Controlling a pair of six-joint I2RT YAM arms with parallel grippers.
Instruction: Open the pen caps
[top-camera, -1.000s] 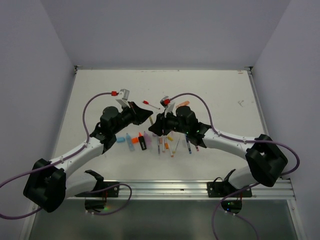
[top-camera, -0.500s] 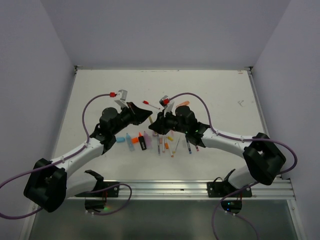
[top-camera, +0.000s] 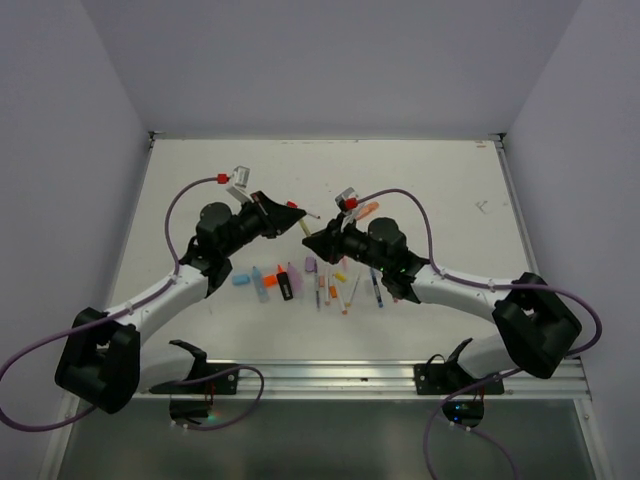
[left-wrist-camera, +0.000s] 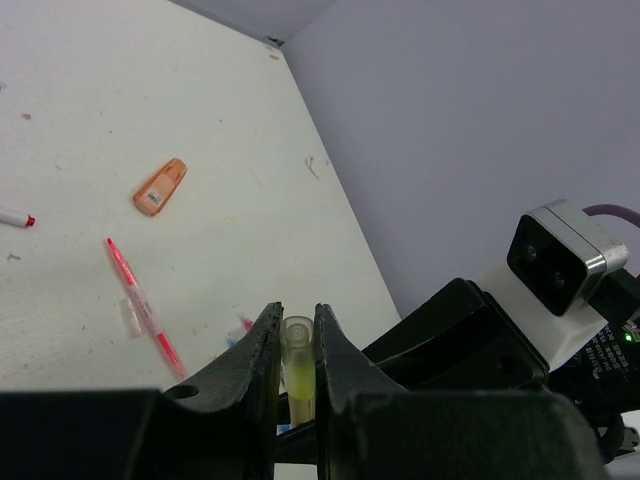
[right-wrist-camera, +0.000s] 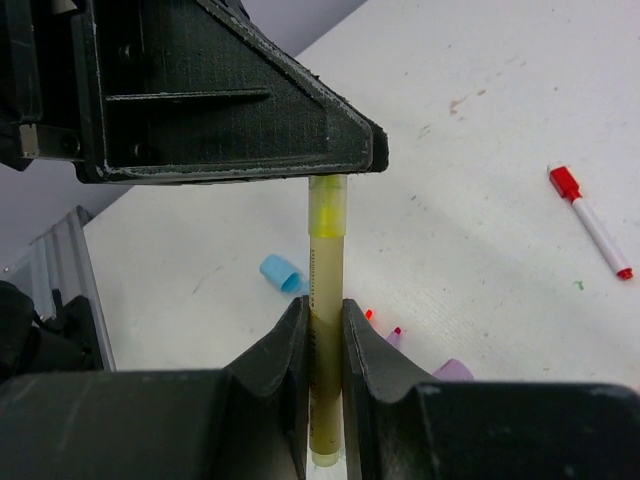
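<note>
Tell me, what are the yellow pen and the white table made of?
The yellow pen looks like plastic: smooth, slightly shiny, and a bit see-through near its top. The table looks like a white painted board, matte with a faint grain and small stains. What lies under the paint doesn't show.

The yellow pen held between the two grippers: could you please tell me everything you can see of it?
The thin pale yellow plastic pen is translucent, with a brighter yellow band near one end and a clear tip. It is held above the white table, spanning both grippers: the right gripper clamps its barrel between its fingers, and the left gripper clamps that tip end.
</note>
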